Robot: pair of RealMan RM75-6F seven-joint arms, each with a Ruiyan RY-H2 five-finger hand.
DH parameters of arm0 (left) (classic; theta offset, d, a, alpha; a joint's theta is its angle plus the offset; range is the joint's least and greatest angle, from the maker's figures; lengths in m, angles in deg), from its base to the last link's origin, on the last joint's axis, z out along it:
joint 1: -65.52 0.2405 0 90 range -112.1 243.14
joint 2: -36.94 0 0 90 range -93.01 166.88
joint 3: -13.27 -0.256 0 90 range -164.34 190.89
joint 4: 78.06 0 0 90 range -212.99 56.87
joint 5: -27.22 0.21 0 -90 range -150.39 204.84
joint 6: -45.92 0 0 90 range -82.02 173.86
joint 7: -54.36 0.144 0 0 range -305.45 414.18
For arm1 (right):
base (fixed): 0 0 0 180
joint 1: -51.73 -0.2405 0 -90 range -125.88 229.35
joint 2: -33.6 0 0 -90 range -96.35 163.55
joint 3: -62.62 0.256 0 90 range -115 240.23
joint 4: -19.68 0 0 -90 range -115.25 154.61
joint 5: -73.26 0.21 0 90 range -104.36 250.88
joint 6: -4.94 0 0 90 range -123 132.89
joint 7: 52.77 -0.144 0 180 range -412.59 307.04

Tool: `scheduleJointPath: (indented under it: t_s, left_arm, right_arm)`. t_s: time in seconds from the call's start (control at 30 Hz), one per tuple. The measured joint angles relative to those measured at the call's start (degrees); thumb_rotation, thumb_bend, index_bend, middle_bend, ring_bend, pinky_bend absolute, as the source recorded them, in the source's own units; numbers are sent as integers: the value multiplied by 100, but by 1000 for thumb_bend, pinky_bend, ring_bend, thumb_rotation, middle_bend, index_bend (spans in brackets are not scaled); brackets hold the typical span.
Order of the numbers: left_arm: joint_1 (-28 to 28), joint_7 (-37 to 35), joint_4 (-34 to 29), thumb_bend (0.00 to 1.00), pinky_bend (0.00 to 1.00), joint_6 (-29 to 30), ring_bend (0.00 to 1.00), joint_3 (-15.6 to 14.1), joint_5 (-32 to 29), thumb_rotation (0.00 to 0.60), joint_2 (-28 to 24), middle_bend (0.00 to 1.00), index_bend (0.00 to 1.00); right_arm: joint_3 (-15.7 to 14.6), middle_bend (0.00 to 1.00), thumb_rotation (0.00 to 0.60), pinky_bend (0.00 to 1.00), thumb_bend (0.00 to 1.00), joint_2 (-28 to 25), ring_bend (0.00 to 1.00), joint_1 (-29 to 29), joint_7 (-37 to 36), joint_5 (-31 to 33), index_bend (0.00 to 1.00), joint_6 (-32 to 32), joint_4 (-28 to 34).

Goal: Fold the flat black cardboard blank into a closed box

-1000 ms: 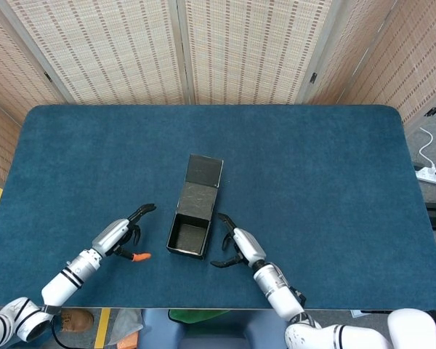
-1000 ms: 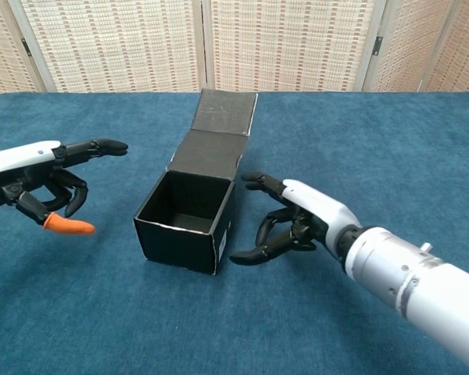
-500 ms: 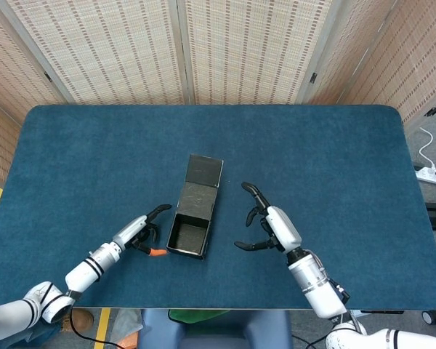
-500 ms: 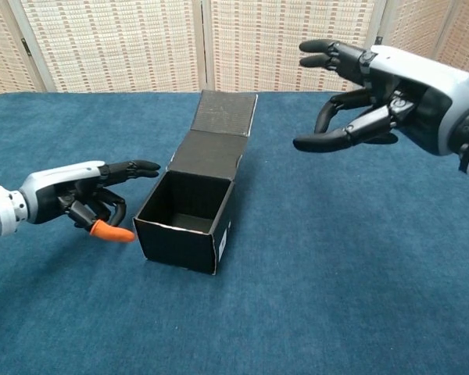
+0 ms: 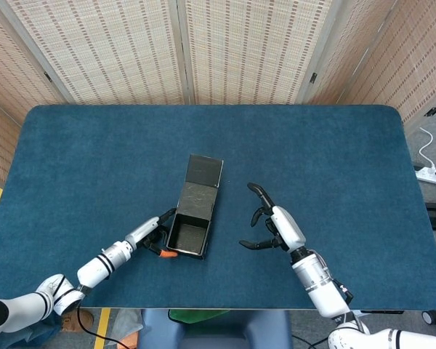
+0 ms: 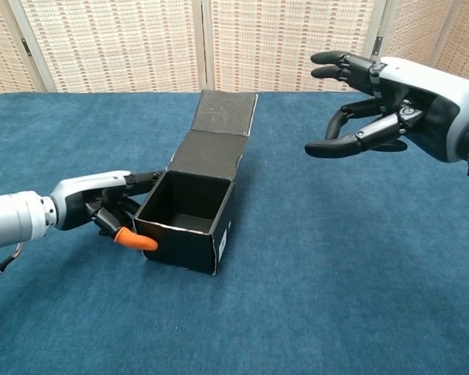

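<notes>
The black cardboard box (image 5: 190,231) (image 6: 189,219) stands near the table's front middle with its top open. Its lid flap (image 5: 203,182) (image 6: 219,133) leans back open behind it. My left hand (image 5: 154,235) (image 6: 109,209) touches the box's left wall, with an orange fingertip (image 6: 134,240) at the front wall and nothing held. To the right, my right hand (image 5: 270,225) (image 6: 379,101) hovers above the table, its fingers spread and curved, holding nothing and well apart from the box.
A blue cloth covers the table (image 5: 334,160). Woven screens (image 5: 240,51) stand behind its far edge. A white power strip with cable (image 5: 430,173) lies on the floor at the right.
My left hand has slid right until it touches the box's left wall. My right hand rose from beside the box's right wall and moved away to the right.
</notes>
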Motion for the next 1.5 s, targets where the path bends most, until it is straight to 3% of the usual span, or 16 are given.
scheduleJointPath:
  t_s: [0.2, 0.3, 0.37, 0.53, 0.67, 1.03, 1.27, 1.37, 1.5]
  left_arm:
    - [-50, -434, 167, 198, 924, -155, 693, 19, -111, 600, 171, 388, 436]
    - [-52, -458, 248, 198, 929, -202, 714, 50, -189, 600, 237, 532, 562]
    - [-10, -402, 234, 198, 930, -142, 719, 95, -262, 600, 242, 559, 591]
    - [131, -292, -8, 198, 931, 190, 719, 150, -297, 600, 64, 565, 601]
    - [222, -218, -320, 198, 930, 441, 719, 171, -278, 600, -166, 564, 601]
    - [306, 297, -1211, 198, 929, 716, 719, 188, -164, 600, -633, 564, 602]
    - [290, 716, -1530, 198, 929, 640, 719, 263, -266, 600, -715, 565, 602]
    - [267, 838, -1554, 197, 929, 465, 719, 308, -411, 600, -716, 564, 601]
    - [264, 1048, -1516, 198, 930, 240, 719, 390, -698, 600, -684, 563, 601]
  right_arm:
    - [-9, 1, 600, 1000, 0, 20, 543, 12, -69, 189, 0, 41, -75]
    - [-26, 41, 600, 1000, 0, 51, 583, 9, -62, 413, 0, 137, -192]
    - [-55, 80, 600, 1000, 0, 99, 599, 4, -25, 580, 0, 221, -343]
    - [-22, 111, 600, 1000, 0, 292, 613, -115, 58, 1161, 0, 601, -795]
    - [192, 137, 600, 1000, 3, 604, 626, -411, 180, 1692, 0, 968, -1305]
    - [1509, 226, 600, 1000, 7, 1830, 676, -1889, 631, 3085, 0, 1509, -2589]
    - [2268, 273, 600, 1000, 0, 2313, 695, -2709, 714, 3692, 4, 1644, -3037]
    - [2481, 283, 600, 1000, 0, 2357, 698, -2827, 643, 3869, 13, 1761, -3002]
    - [2468, 312, 600, 1000, 0, 2173, 714, -2796, 616, 3918, 25, 1945, -2425]
